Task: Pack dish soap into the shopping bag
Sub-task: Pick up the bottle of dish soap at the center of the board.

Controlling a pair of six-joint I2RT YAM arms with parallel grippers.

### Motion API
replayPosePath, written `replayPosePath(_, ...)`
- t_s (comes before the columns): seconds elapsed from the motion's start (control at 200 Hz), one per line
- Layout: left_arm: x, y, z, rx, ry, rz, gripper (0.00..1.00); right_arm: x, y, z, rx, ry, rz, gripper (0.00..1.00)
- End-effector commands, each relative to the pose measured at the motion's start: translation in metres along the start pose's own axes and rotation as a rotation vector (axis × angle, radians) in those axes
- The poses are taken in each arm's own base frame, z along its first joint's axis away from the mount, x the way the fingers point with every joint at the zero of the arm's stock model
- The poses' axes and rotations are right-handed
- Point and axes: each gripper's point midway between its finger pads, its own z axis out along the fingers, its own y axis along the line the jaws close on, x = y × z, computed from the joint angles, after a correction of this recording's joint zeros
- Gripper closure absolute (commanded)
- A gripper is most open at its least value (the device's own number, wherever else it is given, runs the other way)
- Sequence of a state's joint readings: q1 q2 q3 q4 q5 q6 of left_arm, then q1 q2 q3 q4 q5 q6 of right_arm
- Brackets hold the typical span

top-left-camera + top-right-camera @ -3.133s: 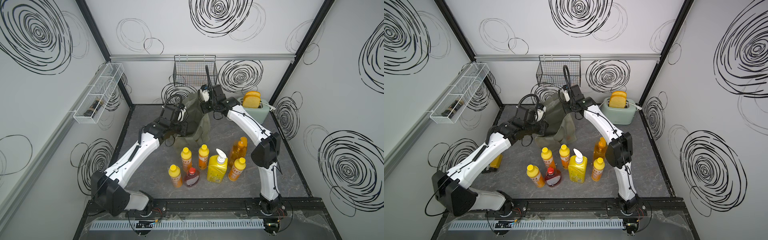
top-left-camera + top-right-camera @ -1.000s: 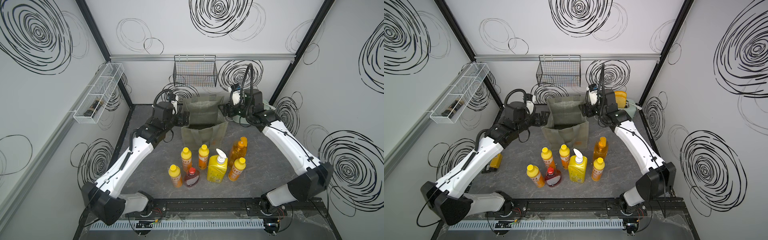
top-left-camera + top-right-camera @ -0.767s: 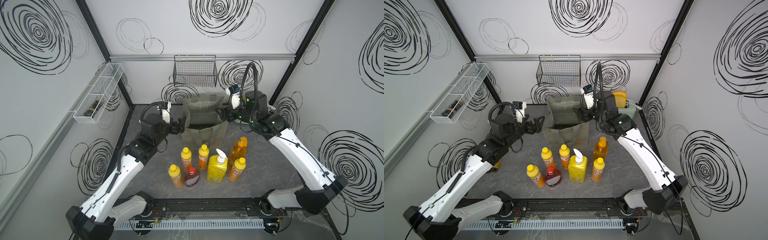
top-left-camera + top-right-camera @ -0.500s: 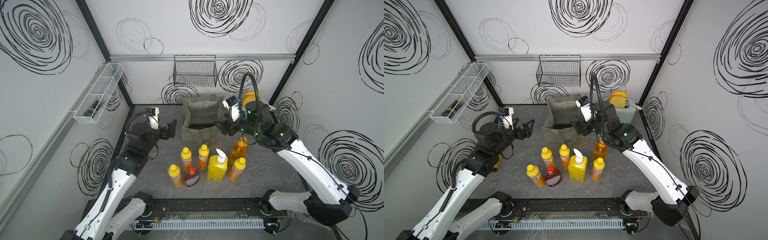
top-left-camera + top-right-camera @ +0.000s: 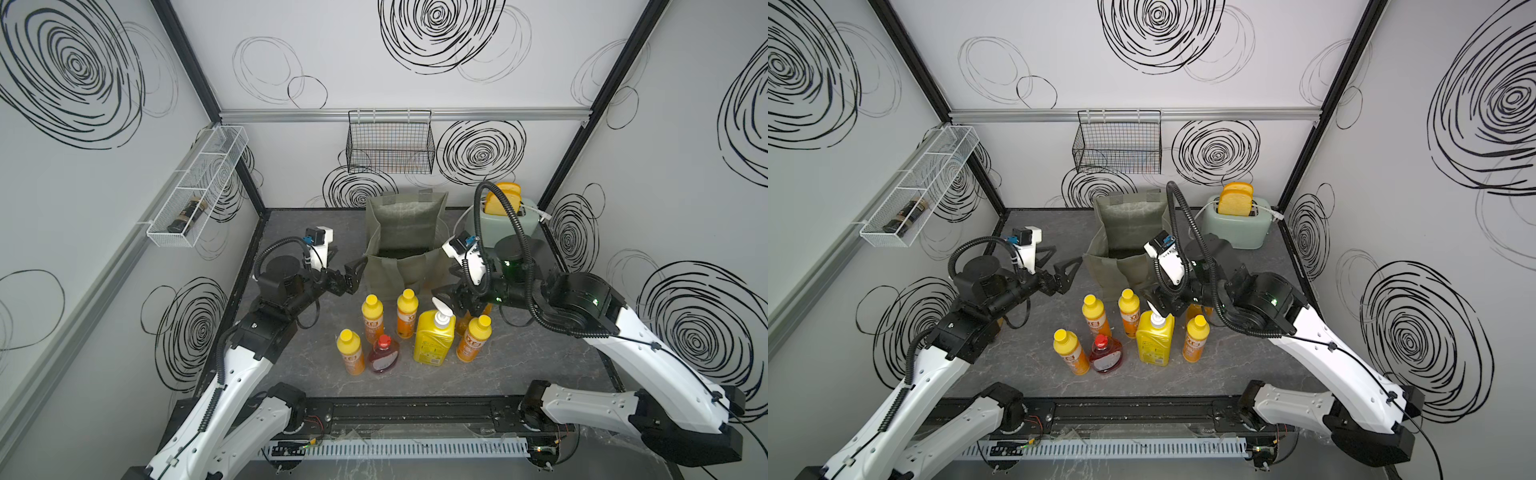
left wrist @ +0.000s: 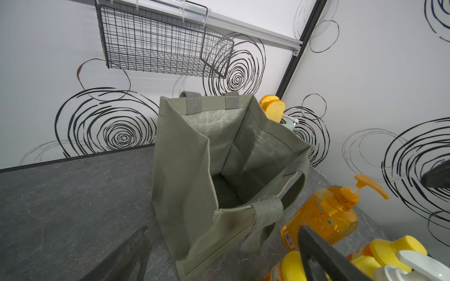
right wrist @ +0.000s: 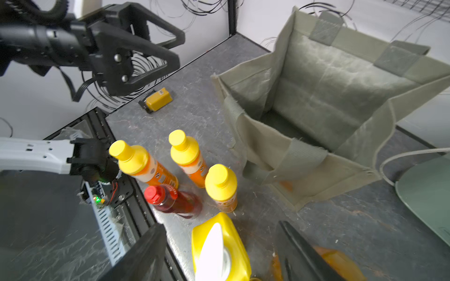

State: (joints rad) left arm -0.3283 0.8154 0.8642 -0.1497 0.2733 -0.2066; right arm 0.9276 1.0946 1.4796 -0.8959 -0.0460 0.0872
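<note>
**Getting the yellow pump bottle cleanly**

All seven dish soap bottles stand on the worktop in a cluster on my side of the shopping bag (image 5: 390,276), and none is packed yet. The bag is upright with its mouth open, and I can see its dark floor bare in both wrist views.

My right jaws are spread wide and hold nothing. They hang over the white pump of the big yellow bottle (image 7: 219,245), which sits between them in the right wrist view. I cannot tell whether they touch it.

I judge this bottle to be my first pick. I should sink past the pump head before closing, because a squeeze on the pump would slip or dispense. The body looks broad, so I would take its narrower faces or its neck.

The amber pump bottle (image 6: 323,214) stands just beside it, nearer the bag, and a small orange bottle (image 5: 473,343) is close on the far side. I should go straight down and come straight up.

The bag's near rim sags, so I should lift well clear of it.

My left jaws, also wide and empty, wait just beside the bag's left wall and could steady it.
</note>
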Motion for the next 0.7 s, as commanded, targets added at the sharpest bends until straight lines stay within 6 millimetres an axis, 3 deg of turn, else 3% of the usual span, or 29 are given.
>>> replayPosePath(0.0,-0.008,-0.012,0.0,0.066,-0.043,0.017,0.04,0.031,0.009,0.001,-0.028,0.098,0.017,0.24)
replayPosePath(0.145,-0.006,-0.013,-0.001,0.076,-0.044,0.027,0.04,0.058,0.011,0.01,-0.002,0.175,0.005,0.24)
replayPosePath(0.39,0.0,-0.013,0.003,0.088,-0.03,0.026,0.04,0.085,0.014,0.023,0.021,0.262,-0.016,0.22)
replayPosePath(0.695,-0.003,-0.014,0.015,0.086,0.006,0.006,0.04,0.096,0.006,0.035,0.073,0.293,-0.045,0.26)
